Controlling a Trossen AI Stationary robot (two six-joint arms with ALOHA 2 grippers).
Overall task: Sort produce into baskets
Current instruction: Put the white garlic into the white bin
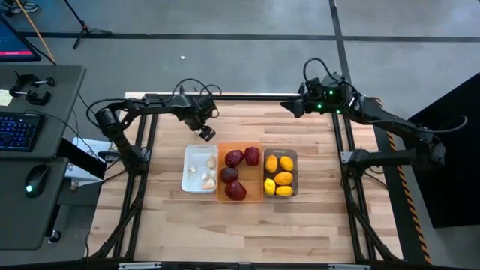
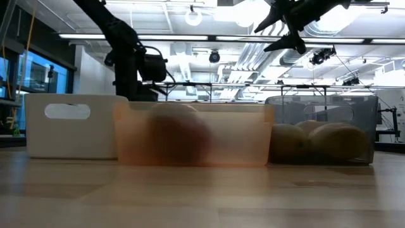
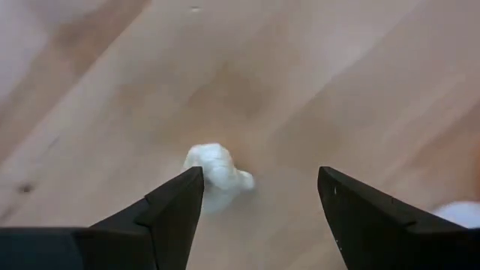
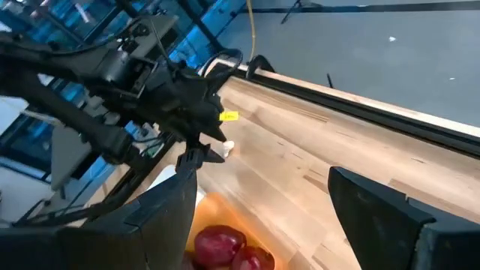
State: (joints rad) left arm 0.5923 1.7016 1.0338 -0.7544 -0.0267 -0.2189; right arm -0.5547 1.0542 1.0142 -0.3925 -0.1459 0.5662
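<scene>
High view, centre of the frame: three small rectangular plastic bins sit side by side, touching, on the pale wooden table (image 1: 150, 232); the white bin (image 1: 189, 156) at left holds whitish garlic-like bulbs (image 1: 209, 180), the orange bin (image 1: 256, 196) in the middle holds dark red roundish fruits (image 1: 235, 190), the grey translucent bin (image 1: 293, 156) at right holds yellow lemon-like fruits (image 1: 283, 178). The left gripper (image 1: 207, 134) hangs just above the white bin's upper edge in the frame, over bare wood rather than over the bin; the left wrist view shows its jaws spread wide with nothing between them, and one whitish garlic-like bulb (image 3: 217, 174) below, close to one finger, apparently in the air or on the boards; which, I cannot tell. The right gripper (image 1: 289, 107) waits in the upper right of centre, well apart from the bins, jaws standing wide and empty.

The risk, as I judge it: the bulb seems released short of the white bin; if so it lands on the table outside the rim and may roll away; a wide-open pincer cannot correct this without a fresh approach; descending blindly could also knock the bin's wall and shift the row.
</scene>
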